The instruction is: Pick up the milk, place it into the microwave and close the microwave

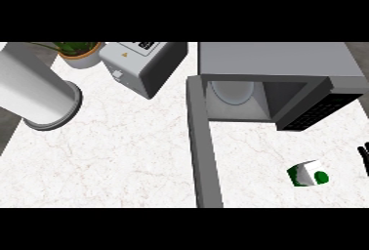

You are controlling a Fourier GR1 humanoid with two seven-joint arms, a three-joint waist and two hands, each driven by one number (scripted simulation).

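Milk (308, 174) sits on the white counter (122, 156), in front of the microwave (277, 63) and to the right of its open door (205, 161), touching neither. My right hand (365, 158) shows only at the view's right edge, near the carton, its fingers straight and apart, clamped on nothing. My left hand is out of view.

The step in hand, as I judge it, is the pick-up. To do it well, I would bring the right hand in from the right and set thumb and fingers on opposite flat sides of the carton, closing only once it sits between them. The lift should clear the counter before I swing toward the cavity. There I would aim for the turntable (232, 92) and keep off the control panel (314, 110) at the right of the opening. The door hinges at the left, so closing it would call for a push on its outer face.

Count: one milk, one microwave with one door, one turntable, one toaster (140, 66), one potted plant (79, 52), one grey cylinder (36, 93), one hand in view.
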